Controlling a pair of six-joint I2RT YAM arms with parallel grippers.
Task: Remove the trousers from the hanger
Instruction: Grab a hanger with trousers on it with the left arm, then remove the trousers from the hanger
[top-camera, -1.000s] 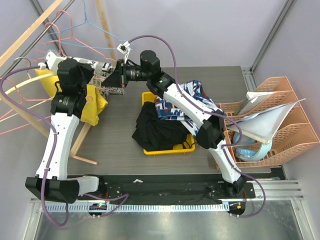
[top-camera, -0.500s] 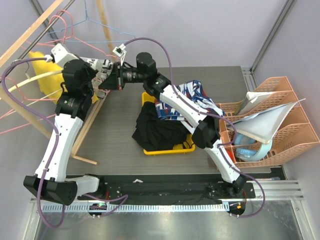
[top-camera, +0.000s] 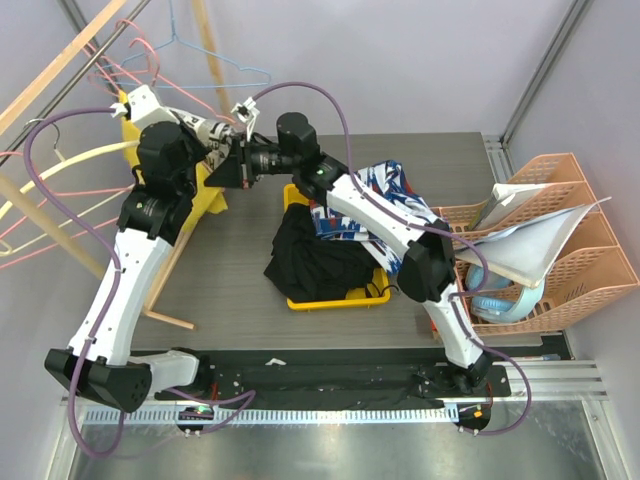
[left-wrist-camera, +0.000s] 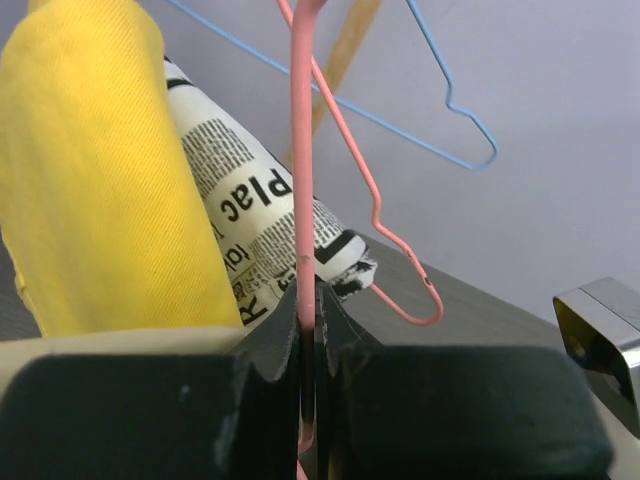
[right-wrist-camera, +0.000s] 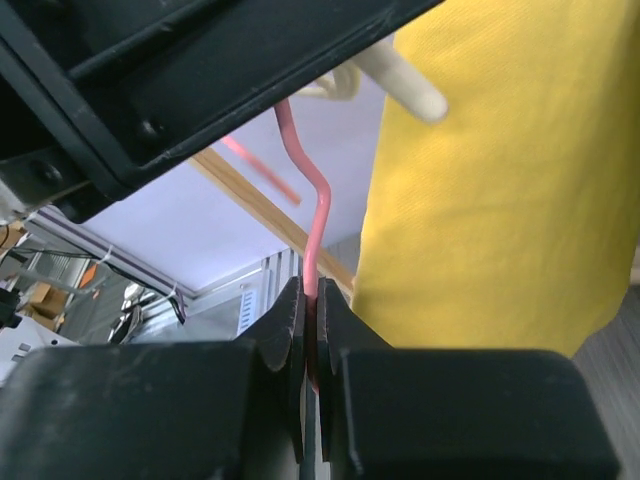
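Note:
The yellow trousers (top-camera: 208, 188) hang on a pink wire hanger (left-wrist-camera: 302, 150) at the table's back left. In the left wrist view the trousers (left-wrist-camera: 90, 170) drape beside a newspaper-print roll (left-wrist-camera: 255, 220). My left gripper (left-wrist-camera: 308, 300) is shut on the pink wire. My right gripper (right-wrist-camera: 310, 300) is also shut on the hanger (right-wrist-camera: 316, 225), with the yellow trousers (right-wrist-camera: 500, 170) just to its right. From above, the left gripper (top-camera: 222, 140) and the right gripper (top-camera: 236, 166) nearly meet, close together over the trousers.
A yellow bin (top-camera: 340, 298) holds dark and patterned clothes mid-table. An orange rack (top-camera: 560, 170) with papers stands at the right. A metal rail (top-camera: 60, 60) at the back left carries more pink hangers and a blue hanger (top-camera: 200, 45).
Both grippers kept their hold on the hanger. The left wrist turned, and the trousers shifted with the hanger toward the table.

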